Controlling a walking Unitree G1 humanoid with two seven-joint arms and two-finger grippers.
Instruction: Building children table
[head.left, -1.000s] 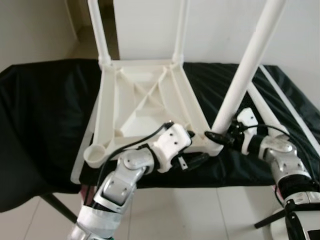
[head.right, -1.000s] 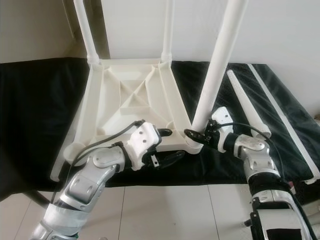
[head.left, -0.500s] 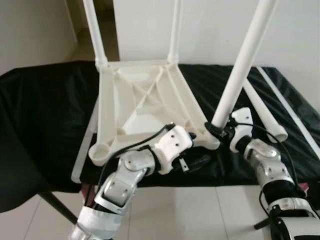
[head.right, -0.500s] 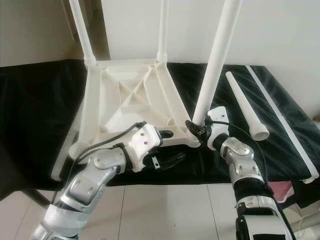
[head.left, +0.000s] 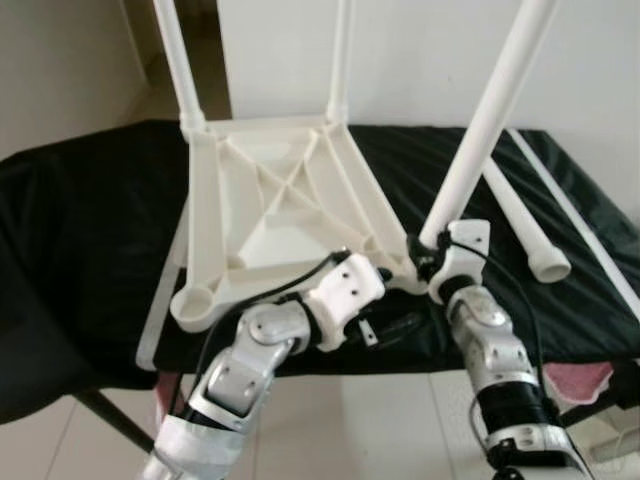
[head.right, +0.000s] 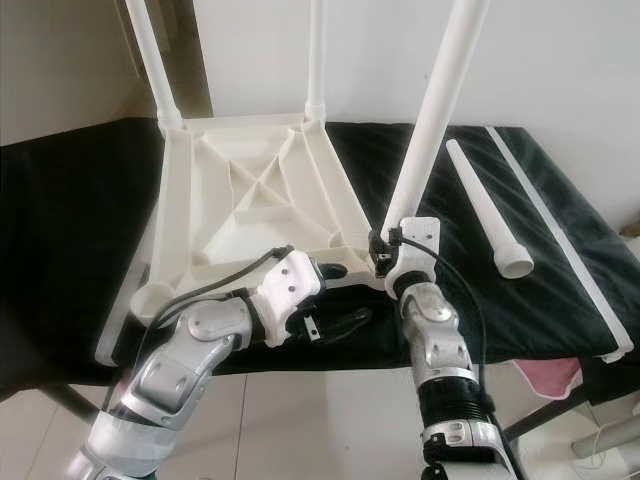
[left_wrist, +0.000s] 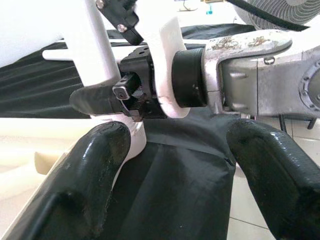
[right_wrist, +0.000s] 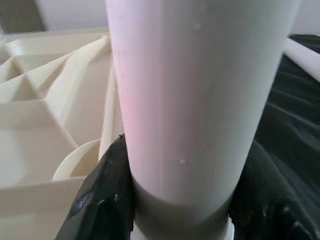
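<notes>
Third leg going into its corner socket

Nearest, the left hand (head.left: 395, 325) sits at 6 o'clock, fingers apart, by the upturned table top (head.left: 270, 215); the right hand (head.right: 383, 262) has swung in from 3 o'clock, clamped round the leg (head.right: 435, 110), now steeper. One socket (head.left: 190, 300) waits at 8; the spare leg (head.right: 485, 215) lies on the surface (head.left: 80, 230) at 2.

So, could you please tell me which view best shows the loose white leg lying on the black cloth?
The right eye view: the loose white leg lies whole on the black cloth, open end nearest. The left eye view shows it partly behind the standing leg. The right wrist view catches a blurred piece.
</notes>
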